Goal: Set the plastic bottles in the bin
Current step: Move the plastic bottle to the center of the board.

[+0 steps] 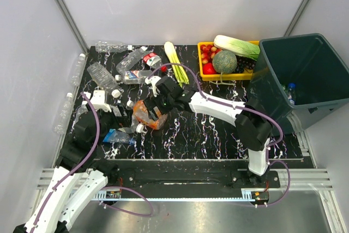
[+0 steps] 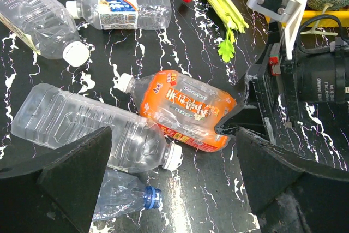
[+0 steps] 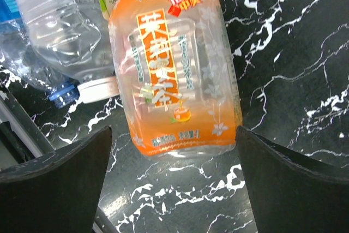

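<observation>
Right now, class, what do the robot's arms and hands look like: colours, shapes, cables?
The left arm and right arm have white links joined by black joints, with a purple cable looped along each. The left hand and right hand have broad black wedge-shaped fingers.

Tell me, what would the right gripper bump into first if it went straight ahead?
Probably the orange bottle, lying right between the open fingers of the right gripper. It looks very near.
</observation>
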Action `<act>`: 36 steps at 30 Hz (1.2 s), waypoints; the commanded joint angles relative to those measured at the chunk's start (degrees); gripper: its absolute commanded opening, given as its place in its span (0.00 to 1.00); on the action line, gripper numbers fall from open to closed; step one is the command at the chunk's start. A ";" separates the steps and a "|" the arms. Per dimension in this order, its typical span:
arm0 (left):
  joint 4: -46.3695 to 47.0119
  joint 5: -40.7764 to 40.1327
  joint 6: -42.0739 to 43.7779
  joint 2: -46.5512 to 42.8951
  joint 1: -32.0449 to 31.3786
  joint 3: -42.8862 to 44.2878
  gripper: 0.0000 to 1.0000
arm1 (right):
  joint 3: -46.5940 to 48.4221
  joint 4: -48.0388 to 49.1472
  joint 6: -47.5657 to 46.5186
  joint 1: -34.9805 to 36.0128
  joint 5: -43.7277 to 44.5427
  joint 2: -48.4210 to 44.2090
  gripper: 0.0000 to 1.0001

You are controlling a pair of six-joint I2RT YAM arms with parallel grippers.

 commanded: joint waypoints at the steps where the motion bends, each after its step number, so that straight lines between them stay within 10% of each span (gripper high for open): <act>1: 1.23 -1.50 -0.38 -0.05 -0.14 0.91 0.99 | 4.72 -1.32 -3.85 0.18 0.10 2.85 0.99; 36: 1.14 -4.31 -0.65 -1.90 -0.05 0.91 0.99 | 2.54 -9.14 -11.06 1.15 9.95 5.59 0.99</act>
